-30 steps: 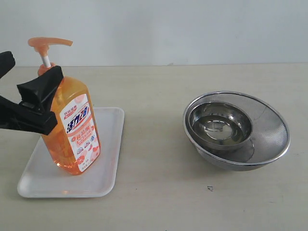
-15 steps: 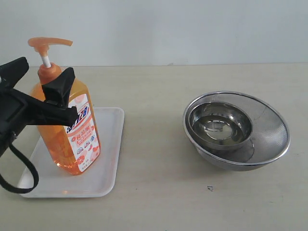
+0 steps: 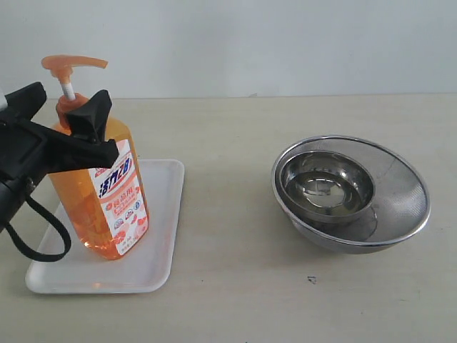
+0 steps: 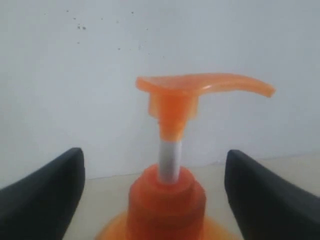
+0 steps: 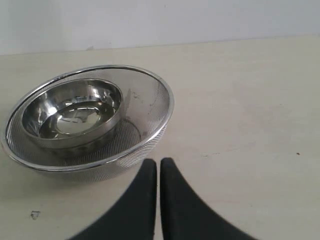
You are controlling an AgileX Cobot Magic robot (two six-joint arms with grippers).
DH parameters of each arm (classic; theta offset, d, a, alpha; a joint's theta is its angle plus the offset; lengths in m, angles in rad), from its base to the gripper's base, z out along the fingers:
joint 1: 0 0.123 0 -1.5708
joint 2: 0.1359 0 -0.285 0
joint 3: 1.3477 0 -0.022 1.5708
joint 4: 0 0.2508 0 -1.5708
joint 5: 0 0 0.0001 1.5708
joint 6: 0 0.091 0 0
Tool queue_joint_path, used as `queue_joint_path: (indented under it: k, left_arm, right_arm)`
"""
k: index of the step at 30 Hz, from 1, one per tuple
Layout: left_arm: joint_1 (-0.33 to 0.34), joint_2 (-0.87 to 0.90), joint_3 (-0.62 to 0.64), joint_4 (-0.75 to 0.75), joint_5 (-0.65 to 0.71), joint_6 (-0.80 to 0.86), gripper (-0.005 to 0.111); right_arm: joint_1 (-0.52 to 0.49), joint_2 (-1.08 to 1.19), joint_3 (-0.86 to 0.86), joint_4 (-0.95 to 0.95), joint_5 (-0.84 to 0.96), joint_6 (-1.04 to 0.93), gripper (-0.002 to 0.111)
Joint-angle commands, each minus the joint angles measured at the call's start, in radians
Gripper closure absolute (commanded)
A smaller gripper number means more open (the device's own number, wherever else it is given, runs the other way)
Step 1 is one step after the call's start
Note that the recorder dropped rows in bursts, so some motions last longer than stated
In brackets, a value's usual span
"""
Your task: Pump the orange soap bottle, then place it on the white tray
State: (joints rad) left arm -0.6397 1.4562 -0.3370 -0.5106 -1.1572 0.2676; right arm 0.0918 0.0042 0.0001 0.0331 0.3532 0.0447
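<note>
**Exterior view:** The bottle (image 3: 107, 207) stands upright on the tray (image 3: 161, 214). The left gripper (image 3: 66, 101) straddles its neck with jaws apart. 2 nested bowls (image 3: 350, 189) sit well apart to the right.

**Left wrist view:** Both fingers (image 4: 45, 200) flank the collar without touching it, so nothing is held. The pump head (image 4: 200, 85) is up on its stem. Judgement: the gripper is still moving in, and the open straddle suits closing on the neck to grip the bottle.

**Right wrist view:** The right gripper (image 5: 158, 175) is closed and empty. It hangs near the bowls, apparently idle and out of the way.
</note>
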Motion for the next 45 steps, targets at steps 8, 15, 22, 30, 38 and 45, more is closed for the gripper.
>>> queue_joint_path:
  k: [8,15,22,30,38,45]
  left_arm:
    - [0.001,0.006,-0.007,0.037,0.014,-0.027,0.035]
    - [0.001,0.053,-0.013,0.022,0.019,-0.027,0.036]
    - [0.001,0.083,-0.018,0.021,-0.025,-0.027,0.054]
    - [0.001,0.083,-0.018,0.026,-0.046,-0.027,0.084]
    - [0.001,0.083,-0.018,0.026,-0.064,-0.029,0.102]
    - [0.001,0.083,-0.024,0.021,-0.064,-0.036,0.102]
  right_arm:
    - [-0.002,-0.004,0.000,-0.003,-0.003,0.000,0.109]
    - [-0.002,-0.004,0.000,-0.003,-0.003,0.000,0.109]
    - [-0.002,-0.004,0.000,-0.003,-0.003,0.000,0.109]
    - [-0.002,-0.004,0.000,-0.003,-0.003,0.000,0.109]
    - [-0.002,-0.004,0.000,-0.003,-0.011,0.000,0.109]
    - [-0.002,-0.004,0.000,-0.003,-0.011,0.000,0.109]
